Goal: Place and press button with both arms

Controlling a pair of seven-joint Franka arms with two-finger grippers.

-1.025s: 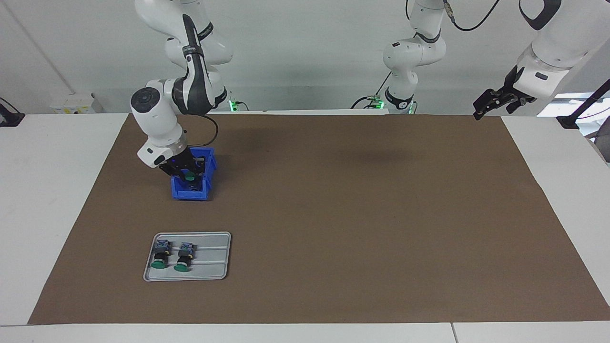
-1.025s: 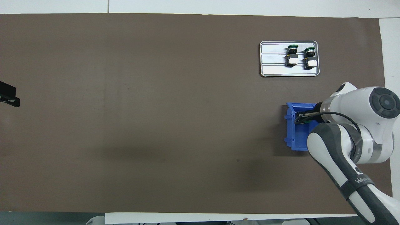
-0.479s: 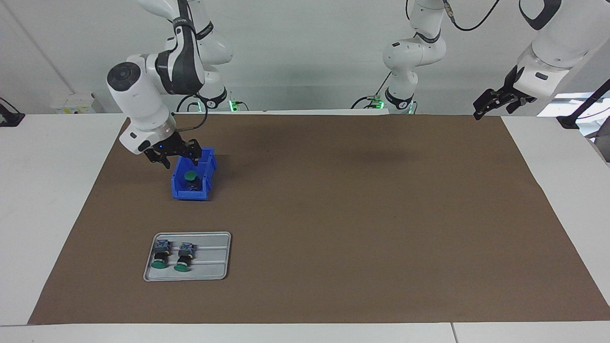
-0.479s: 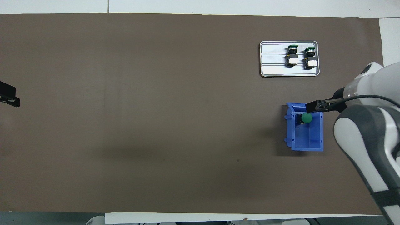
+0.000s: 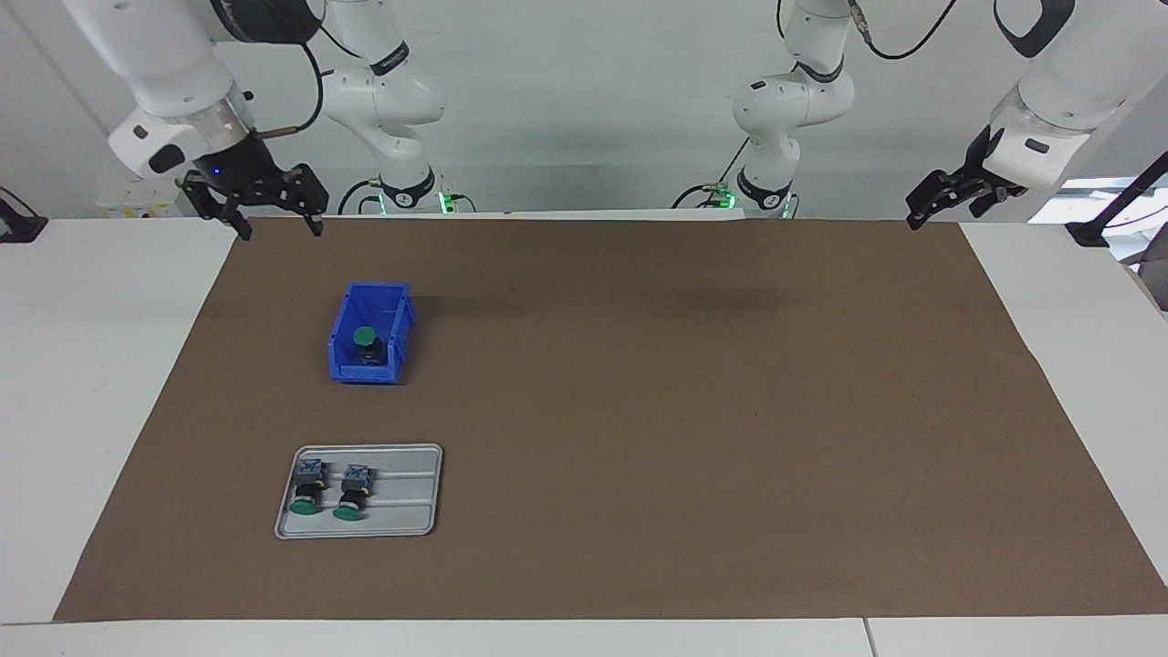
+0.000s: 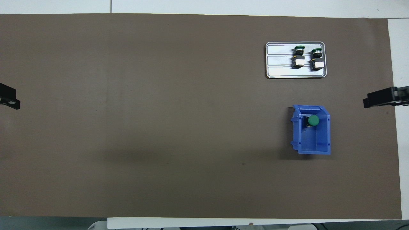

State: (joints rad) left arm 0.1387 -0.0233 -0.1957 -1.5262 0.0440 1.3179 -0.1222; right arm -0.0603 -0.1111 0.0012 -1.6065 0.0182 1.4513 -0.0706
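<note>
You see the button [image 5: 365,337] standing cap-up in the blue bin [image 5: 342,370], ready to be pressed. Right gripper [image 5: 270,216] hangs wide, empty, over the mat's [image 5: 639,411] edge; left gripper [image 5: 949,194] waits, spread, over its own end.

My two big arms are glossy white shells with dark grey joint covers, and each wrist ends in a silver ring above a black, skeletal-linked end effector: the right end effector [image 5: 270,203] carries a small blue light on its body and a thin black cable that loops off the wrist, while the left end effector [image 5: 949,195] hangs from a white wrist block with a small dark oval inset. In the overhead view only black tips of each show, the left [image 6: 9,99] and the right [image 6: 383,97]. A black cable also curls beside my left arm's upper shell.
</note>
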